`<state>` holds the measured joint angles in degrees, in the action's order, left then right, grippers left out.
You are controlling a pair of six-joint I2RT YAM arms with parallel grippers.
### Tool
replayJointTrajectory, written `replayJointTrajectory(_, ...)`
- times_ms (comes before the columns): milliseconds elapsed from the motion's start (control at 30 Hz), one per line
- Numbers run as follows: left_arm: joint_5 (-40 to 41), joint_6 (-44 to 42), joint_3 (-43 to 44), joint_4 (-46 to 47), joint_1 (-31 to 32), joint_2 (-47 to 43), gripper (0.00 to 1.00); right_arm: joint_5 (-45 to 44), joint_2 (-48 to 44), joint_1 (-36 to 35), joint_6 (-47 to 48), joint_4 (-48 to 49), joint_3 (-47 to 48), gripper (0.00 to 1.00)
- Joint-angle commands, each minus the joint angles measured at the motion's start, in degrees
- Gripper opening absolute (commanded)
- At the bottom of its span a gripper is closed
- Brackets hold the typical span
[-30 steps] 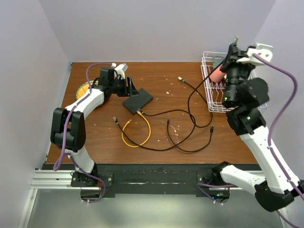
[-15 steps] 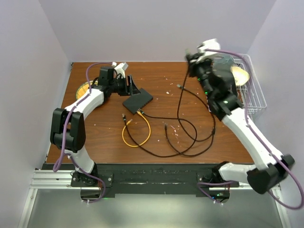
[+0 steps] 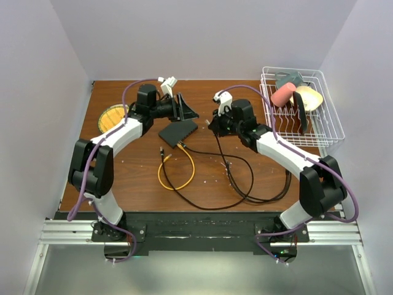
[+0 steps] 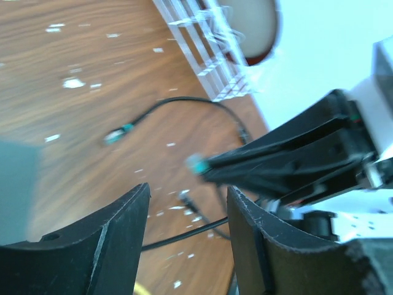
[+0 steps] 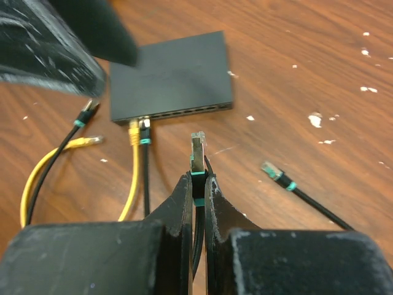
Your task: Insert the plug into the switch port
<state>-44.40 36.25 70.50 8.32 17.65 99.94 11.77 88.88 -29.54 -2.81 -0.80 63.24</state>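
Observation:
The switch (image 3: 178, 130) is a flat dark box mid-table; in the right wrist view its row of ports (image 5: 184, 113) faces me, with a yellow plug (image 5: 133, 130) and a black plug (image 5: 145, 131) seated at the left end. My right gripper (image 3: 211, 126) is shut on a black-cabled plug (image 5: 197, 153), which points towards my left gripper, high above the table. My left gripper (image 3: 186, 109) is open and empty, above the switch's far edge. In the left wrist view my left gripper (image 4: 187, 195) frames the right gripper's fingers (image 4: 288, 160).
A yellow cable (image 3: 175, 175) and looped black cables (image 3: 245, 184) lie in front of the switch. Loose plugs lie on the wood (image 5: 276, 174) (image 5: 83, 117). A white wire rack (image 3: 267, 110) with dishes stands far right. A yellow round object (image 3: 110, 117) lies far left.
My right arm has swung from the rack at the far right down over the table's middle with the plug, dragging the black cable. My left gripper has moved right, over the switch's far edge.

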Motion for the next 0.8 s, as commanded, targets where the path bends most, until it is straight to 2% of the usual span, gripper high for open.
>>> replayJointTrajectory(0,-3.94,7.16,1.21,9.61,2.47,2.18,0.57,2.91,-0.82,-0.78,-0.71,3.61,2.06,0.0)
replayJointTrajectory(100,-4.29,7.52,2.79,8.74,3.53,3.68,0.52,1.86,-0.73,-0.87,-0.97,3.26,2.59,0.0)
replayJointTrajectory(300,-0.6,4.45,4.47,3.11,4.5,4.74,0.5,2.29,-1.43,-0.87,-1.14,3.43,2.5,0.0)
replayJointTrajectory(567,0.63,6.46,4.47,5.83,5.2,7.02,0.43,3.08,-2.05,-1.31,-1.15,3.35,2.32,0.0)
replayJointTrajectory(767,1.33,6.64,5.7,5.75,6.43,8.34,0.31,2.2,-2.13,-1.75,-1.5,3.35,2.15,0.0)
